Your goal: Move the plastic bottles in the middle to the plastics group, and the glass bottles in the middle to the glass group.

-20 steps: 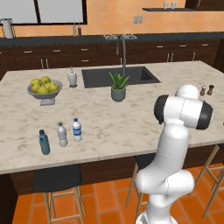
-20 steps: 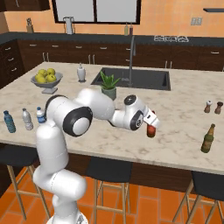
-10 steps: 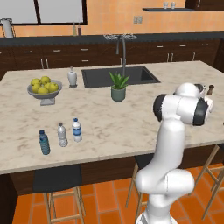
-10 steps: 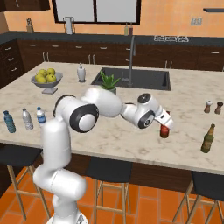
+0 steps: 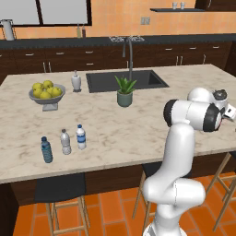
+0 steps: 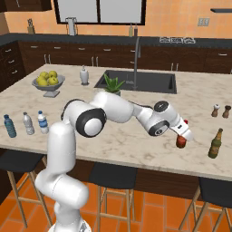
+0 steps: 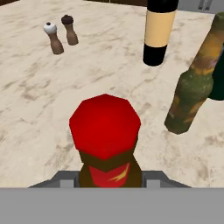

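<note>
A red-brown glass bottle [image 7: 106,144] with a red top is seen upright, clamped between the tips of the pincer [image 6: 182,137], its long axis standing vertical and running straight up toward the hand camera. In the right base view the same bottle [image 6: 181,142] is found low over the counter [image 6: 136,145] near its front edge; whether its base touches the marble cannot be told. The pincer is pressed in on the bottle's shoulders, not spread.

Just beyond the held bottle, on the side away from the arm, the olive-brown glass bottle [image 6: 215,143] is seen standing upright on the counter; in the hand view it [image 7: 195,83] rises tilted in the picture, near but apart from the red top. Farther back and well apart, two tiny shakers are made out, one pale tan [image 6: 215,110] and one dark brown [image 6: 226,111], side by side toward the counter's far right end. Rightward is judged the direction the held bottle must be carried: to the glass group, where the olive-brown one stands.

At the opposite end of the counter three small water bottles [image 6: 27,123] are lined up near the front edge. A fruit bowl [image 6: 48,81], a potted plant [image 5: 124,91] and the sink [image 6: 140,81] are placed behind.
</note>
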Tool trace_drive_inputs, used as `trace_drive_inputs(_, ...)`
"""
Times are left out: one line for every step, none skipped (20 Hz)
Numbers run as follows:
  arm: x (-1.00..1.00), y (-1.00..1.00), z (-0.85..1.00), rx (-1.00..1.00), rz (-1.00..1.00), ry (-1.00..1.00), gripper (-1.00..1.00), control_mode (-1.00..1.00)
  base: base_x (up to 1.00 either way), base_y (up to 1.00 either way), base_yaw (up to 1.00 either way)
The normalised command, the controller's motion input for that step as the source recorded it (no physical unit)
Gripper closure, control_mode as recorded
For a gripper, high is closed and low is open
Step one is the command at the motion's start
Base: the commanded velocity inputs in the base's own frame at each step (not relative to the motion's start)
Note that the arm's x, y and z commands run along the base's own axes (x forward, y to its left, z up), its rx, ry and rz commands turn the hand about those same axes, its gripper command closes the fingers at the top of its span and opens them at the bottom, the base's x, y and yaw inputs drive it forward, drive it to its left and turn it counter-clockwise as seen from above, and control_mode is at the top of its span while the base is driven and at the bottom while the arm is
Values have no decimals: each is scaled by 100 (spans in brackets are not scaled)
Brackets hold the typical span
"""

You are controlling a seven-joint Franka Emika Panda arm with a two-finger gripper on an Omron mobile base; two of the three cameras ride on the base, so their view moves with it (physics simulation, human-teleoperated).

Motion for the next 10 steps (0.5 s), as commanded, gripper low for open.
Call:
trace_drive_inputs(-18,-31,0,0,-7,0,100,-100,0,0,0)
trace_drive_inputs(-6,-28,7,-1,-8,0,100,-100,0,0,0)
trace_drive_inputs(0,-24,13,-3,-10,0,100,-100,0,0,0)
trace_drive_inputs(0,-26,9,-3,-11,2,100,-100,0,0,0)
trace_drive_inputs(0,-21,0,0,-12,1,100,-100,0,0,0)
trace_drive_inputs(0,-21,0,0,-11,0,100,-100,0,0,0)
trace_drive_inputs(0,-21,0,0,-10,0,100,-100,0,0,0)
trace_drive_inputs(0,-26,0,0,-11,0,100,-100,0,0,0)
trace_drive_inputs(-3,-31,0,0,-11,0,100,-100,0,0,0)
trace_drive_inputs(-2,-32,0,0,-10,0,100,-100,0,0,0)
